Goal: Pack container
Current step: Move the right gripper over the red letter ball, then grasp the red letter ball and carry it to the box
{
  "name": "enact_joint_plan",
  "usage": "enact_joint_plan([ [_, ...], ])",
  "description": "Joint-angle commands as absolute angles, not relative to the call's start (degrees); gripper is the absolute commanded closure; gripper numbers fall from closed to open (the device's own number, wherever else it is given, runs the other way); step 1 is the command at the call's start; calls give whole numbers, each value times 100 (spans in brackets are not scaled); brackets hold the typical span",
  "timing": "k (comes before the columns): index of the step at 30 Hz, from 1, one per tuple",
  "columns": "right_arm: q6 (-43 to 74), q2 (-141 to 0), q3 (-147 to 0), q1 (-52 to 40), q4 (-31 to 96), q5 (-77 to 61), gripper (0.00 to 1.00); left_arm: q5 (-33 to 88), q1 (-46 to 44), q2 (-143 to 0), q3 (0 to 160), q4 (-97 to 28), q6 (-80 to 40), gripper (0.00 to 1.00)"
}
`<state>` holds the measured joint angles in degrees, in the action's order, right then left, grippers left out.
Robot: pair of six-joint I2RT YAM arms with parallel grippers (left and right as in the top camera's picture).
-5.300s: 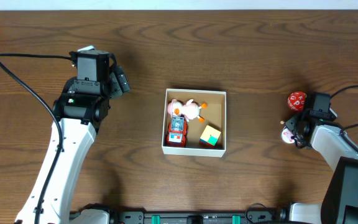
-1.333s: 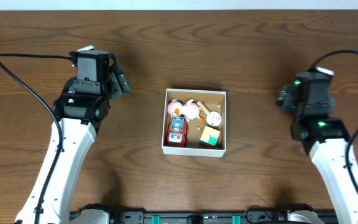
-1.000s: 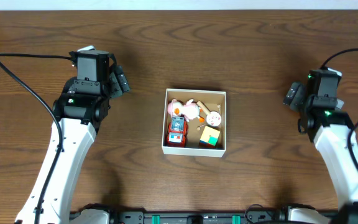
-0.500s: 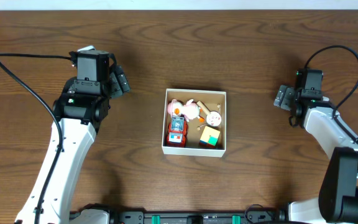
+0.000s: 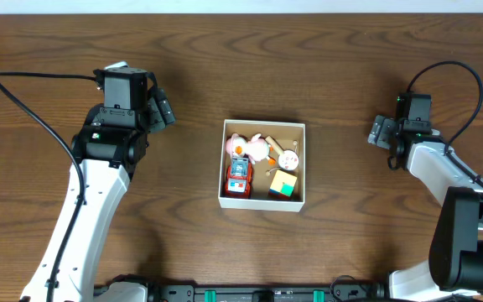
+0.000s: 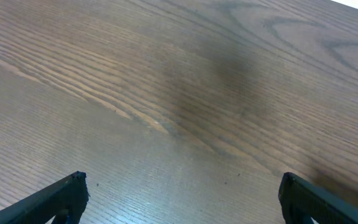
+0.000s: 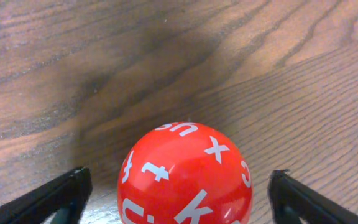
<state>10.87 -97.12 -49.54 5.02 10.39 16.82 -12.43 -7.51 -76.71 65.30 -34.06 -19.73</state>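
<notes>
Right gripper (image 7: 179, 200): jaws wide, nothing clamped. A red ball (image 7: 185, 174) with white letters sits between the fingers (image 7: 55, 198), with a visible gap on each side. Its bottom is cut off in the wrist view, so contact lower down can't be ruled out. From overhead the ball is hidden under the right gripper (image 5: 381, 132).

Left gripper (image 6: 179, 200): jaws wide too, only bare table (image 6: 179, 93) between and ahead of the fingertips.

The container (image 5: 221, 198) sits between the two grippers, well apart from both, a bit closer to the left gripper (image 5: 162, 111). It's flat on the table with the open top up. It's square, so no real long axis; its walls run roughly parallel to the table edges.

Inside it:
- pink plush (image 5: 254, 147) in the corner nearest the left gripper
- red toy car (image 5: 239, 176) just in front of the plush, long axis along the side wall
- small pale round toy (image 5: 288, 157) and multicolour cube (image 5: 284, 183) on the right gripper's side
</notes>
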Motion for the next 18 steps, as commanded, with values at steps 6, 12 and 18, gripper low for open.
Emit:
enact_joint_plan([
  [6, 1061, -9751, -5009, 574, 1074, 1688, 34, -1313, -729, -7599, 6683, -3404, -2047, 2],
  [12, 1063, -9751, -5009, 574, 1146, 1688, 44, -1313, -729, -7599, 6683, -3404, -2047, 2],
  [18, 1066, -9751, -5009, 572, 1177, 1686, 74, -1313, -729, -7599, 6683, -3404, -2047, 2],
])
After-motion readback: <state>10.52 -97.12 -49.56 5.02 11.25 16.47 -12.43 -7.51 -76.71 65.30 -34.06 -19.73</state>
